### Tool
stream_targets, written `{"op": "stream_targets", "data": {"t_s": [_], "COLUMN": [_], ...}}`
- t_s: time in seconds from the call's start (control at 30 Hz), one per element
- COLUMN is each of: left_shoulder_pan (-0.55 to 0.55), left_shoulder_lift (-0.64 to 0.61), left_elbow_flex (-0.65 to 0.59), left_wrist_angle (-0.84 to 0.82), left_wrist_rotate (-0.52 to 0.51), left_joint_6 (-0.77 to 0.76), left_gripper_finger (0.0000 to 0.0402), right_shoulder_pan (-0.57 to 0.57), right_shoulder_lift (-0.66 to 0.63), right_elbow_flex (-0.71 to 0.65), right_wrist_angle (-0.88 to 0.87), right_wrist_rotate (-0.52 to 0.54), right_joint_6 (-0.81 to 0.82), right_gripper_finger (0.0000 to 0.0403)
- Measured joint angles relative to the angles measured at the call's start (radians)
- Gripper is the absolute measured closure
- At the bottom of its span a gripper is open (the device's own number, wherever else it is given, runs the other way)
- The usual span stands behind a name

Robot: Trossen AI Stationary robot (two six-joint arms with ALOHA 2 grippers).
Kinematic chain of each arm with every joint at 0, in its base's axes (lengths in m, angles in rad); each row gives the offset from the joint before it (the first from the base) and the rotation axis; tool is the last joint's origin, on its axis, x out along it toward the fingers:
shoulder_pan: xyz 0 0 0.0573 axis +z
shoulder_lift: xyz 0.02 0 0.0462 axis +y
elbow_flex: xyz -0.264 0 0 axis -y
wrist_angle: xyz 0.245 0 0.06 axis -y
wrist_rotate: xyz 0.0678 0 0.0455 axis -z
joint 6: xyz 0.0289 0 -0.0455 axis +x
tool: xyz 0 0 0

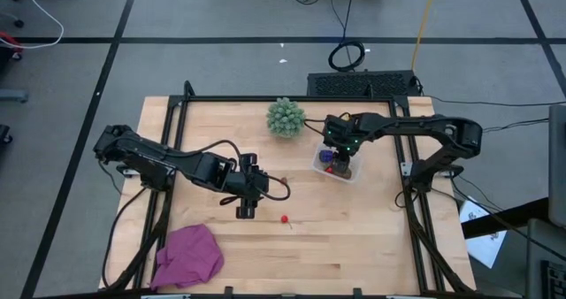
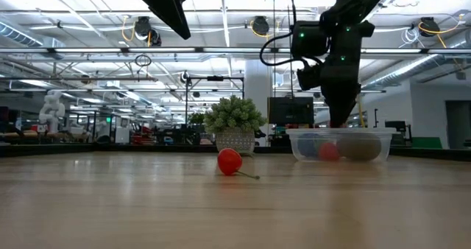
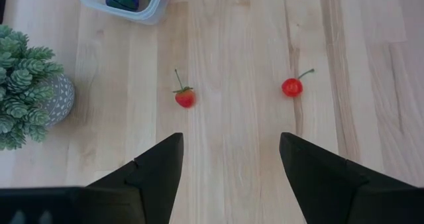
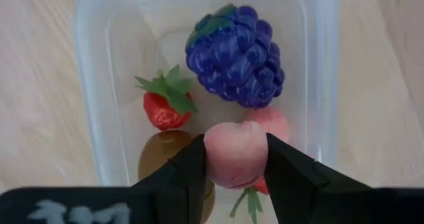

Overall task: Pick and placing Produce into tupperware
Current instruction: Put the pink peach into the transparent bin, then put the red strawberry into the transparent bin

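Two loose pieces: I count a red cherry (image 3: pixel 292 87) and a small strawberry (image 3: pixel 185 97) lying on the bare tabletop (image 1: pixel 371 237), well apart from each other; only one red piece (image 1: pixel 284 218) shows clearly from above.
Key relation: on the high view that cherry lies at about 4 o'clock from my left gripper (image 1: pixel 246 210), near it and far from the right arm, so I judge the left arm the nearer one for it.
Left gripper: fingers spread and empty, hovering over the tabletop; in its wrist view both pieces sit ahead of the fingertips, the strawberry nearly in line with one finger (image 3: pixel 156 164) and the cherry with the other.
Long axis: each piece is roundish, its thin stem sticking out; I see no axis that matters for the grasp.
Right gripper (image 4: pixel 235 159): clamped on a pink peach-like fruit (image 4: pixel 235 151), directly above the tupperware (image 4: pixel 93 111).
Tupperware contents: purple grape cluster (image 4: pixel 235 55), a strawberry (image 4: pixel 164 105), a brown kiwi (image 4: pixel 162 151).
Tupperware place: at about 2 o'clock from the left gripper, just beside the green spiky ball (image 1: pixel 286 117).
My judgement: release comes first, then the loose pieces.
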Motion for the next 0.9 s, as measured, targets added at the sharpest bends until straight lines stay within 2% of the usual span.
{"op": "stream_targets", "data": {"t_s": [0.37, 0.73, 0.9], "left_shoulder_pan": [0.0, 0.0, 0.0], "left_shoulder_lift": [0.0, 0.0, 0.0], "left_elbow_flex": [0.0, 0.0, 0.0], "left_wrist_angle": [0.0, 0.0, 0.0], "left_wrist_rotate": [0.0, 0.0, 0.0], "left_joint_6": [-0.001, -0.002, -0.002], "left_gripper_finger": [0.0146, 0.0146, 0.0146], "right_shoulder_pan": [-0.002, -0.002, -0.002], "right_shoulder_lift": [0.002, 0.002, 0.002], "right_elbow_flex": [0.0, 0.0, 0.0], "right_wrist_angle": [0.019, 0.019, 0.046], "right_wrist_rotate": [-0.001, 0.001, 0.002], "right_joint_6": [-0.015, -0.015, -0.028], "right_gripper_finger": [0.0278, 0.0203, 0.0191]}}
